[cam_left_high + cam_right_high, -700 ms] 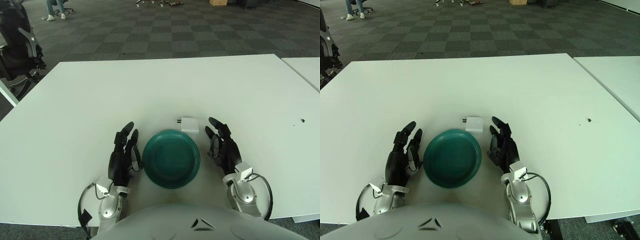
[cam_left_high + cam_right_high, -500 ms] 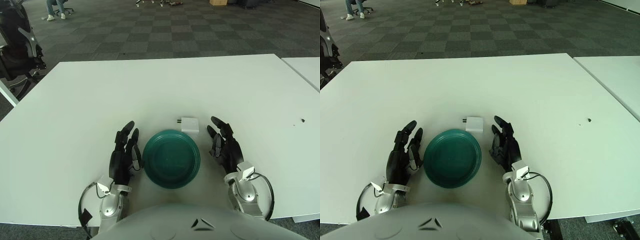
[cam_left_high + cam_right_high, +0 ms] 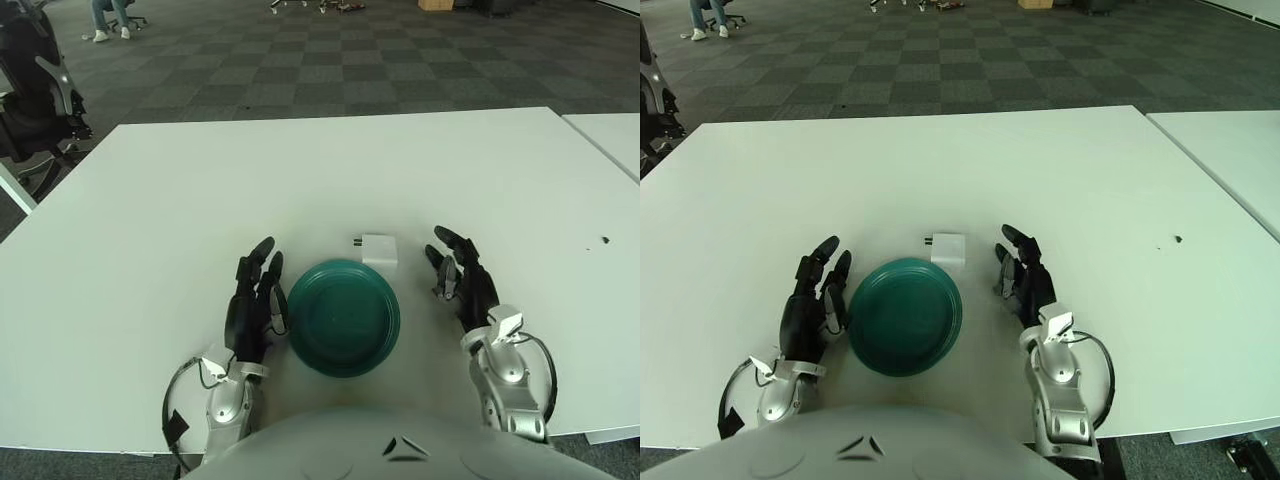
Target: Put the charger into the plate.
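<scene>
Your left hand (image 3: pixel 250 300) sits just left of the plate (image 3: pixel 343 316), fingers relaxed, holding nothing | your right hand (image 3: pixel 463 281) right of it, fingers spread, empty | charger (image 3: pixel 378 249) lies on the table (image 3: pixel 300 180) touching the plate's far rim.

Bright, even, diffuse light with a faint green tint on the white table (image 3: pixel 200 190). Shadows soft and short: a thin one hugs the near rim of the plate (image 3: pixel 343 316), small ones under both hands flanking it. No glare. Focus sharp around the plate; carpet beyond the table's far edge darker.
</scene>
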